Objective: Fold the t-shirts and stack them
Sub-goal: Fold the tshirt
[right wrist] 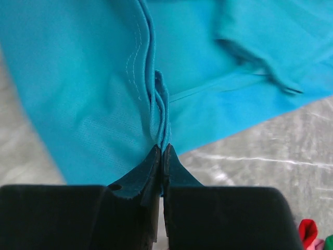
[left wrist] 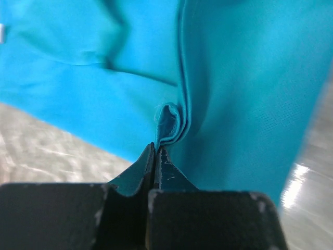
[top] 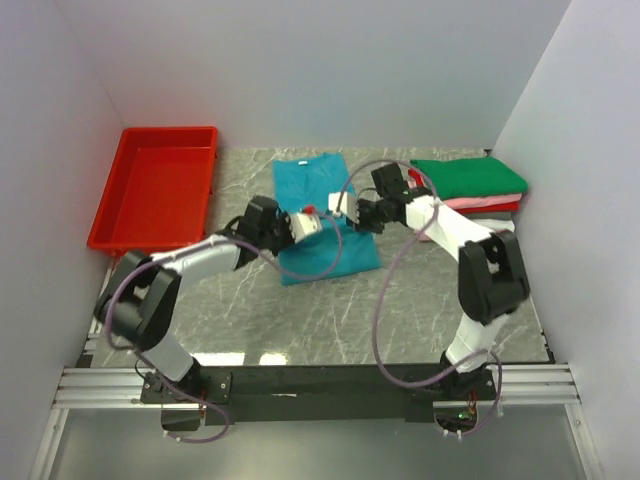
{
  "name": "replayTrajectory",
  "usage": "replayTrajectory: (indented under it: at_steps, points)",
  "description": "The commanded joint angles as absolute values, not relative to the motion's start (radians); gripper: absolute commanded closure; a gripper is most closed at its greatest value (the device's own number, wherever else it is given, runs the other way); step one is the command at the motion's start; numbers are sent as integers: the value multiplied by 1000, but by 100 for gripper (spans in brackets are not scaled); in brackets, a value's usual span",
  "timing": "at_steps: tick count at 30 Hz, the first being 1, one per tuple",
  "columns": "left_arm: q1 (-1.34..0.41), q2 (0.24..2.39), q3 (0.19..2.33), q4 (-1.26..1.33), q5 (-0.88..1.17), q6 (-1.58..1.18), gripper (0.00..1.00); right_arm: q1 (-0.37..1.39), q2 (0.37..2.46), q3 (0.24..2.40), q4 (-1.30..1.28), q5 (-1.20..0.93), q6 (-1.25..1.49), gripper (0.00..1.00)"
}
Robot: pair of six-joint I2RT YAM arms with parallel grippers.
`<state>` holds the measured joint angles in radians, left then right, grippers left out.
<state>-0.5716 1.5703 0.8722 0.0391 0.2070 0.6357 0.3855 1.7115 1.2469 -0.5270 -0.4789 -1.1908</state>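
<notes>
Here, the teal t-shirt (top: 325, 180) lies spread at the centre of the marble table (top: 300, 320). The left gripper (left wrist: 156, 148) has its jaws pressed together on a bunched fold of the teal cloth. The right gripper (right wrist: 162, 147), jaws likewise clamped with no gap, pinches a layered, stitched edge of the same shirt. From the shirt, a folded stack (top: 470, 185) of t-shirts, green over pink and red, sits at 2 o'clock, and a red tray (top: 155, 190) at 9 o'clock.
</notes>
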Motion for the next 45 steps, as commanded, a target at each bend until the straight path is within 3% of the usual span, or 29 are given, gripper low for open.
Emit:
replayTrajectory:
  at_steps: [1,10,21,22,23,24,25,26,31,32,36,37,40,45]
  points:
    - [-497,1670,1020,91,322,680,99,371,1825,1382,-443,-428,-1049,100]
    - [-399,1913,1262,61,374,658,99,354,2042,1588,-322,-299,-902,100]
    - [-368,2008,1354,80,373,620,99,347,2151,1709,-302,-262,-828,98]
    - [-367,2016,1364,95,345,592,91,345,2157,1713,-293,-250,-816,84]
    - [-364,2019,1370,104,330,571,75,348,2163,1720,-285,-244,-796,67]
    - [-361,2014,1373,121,304,545,48,347,2167,1727,-279,-239,-782,48]
    - [-359,1994,1359,188,246,469,5,347,2161,1724,-256,-223,-755,32]
    - [-344,1974,1347,219,236,439,1,347,2155,1717,-203,-168,-692,30]
    - [-275,1740,1212,334,299,354,1,273,2040,1661,-245,-280,-678,28]
    - [-275,1702,1192,290,351,379,1,258,1995,1637,-283,-408,-713,26]
    - [-319,1522,1161,-27,457,610,1,198,1870,1524,-628,-714,-1174,26]
    - [-351,1490,1107,-67,443,648,1,195,1841,1479,-681,-732,-1368,26]
    - [-600,1402,976,-129,275,748,2,206,1746,1290,-706,-733,-1540,25]
    - [-719,1393,801,-63,132,738,13,245,1671,1126,-510,-670,-1453,25]
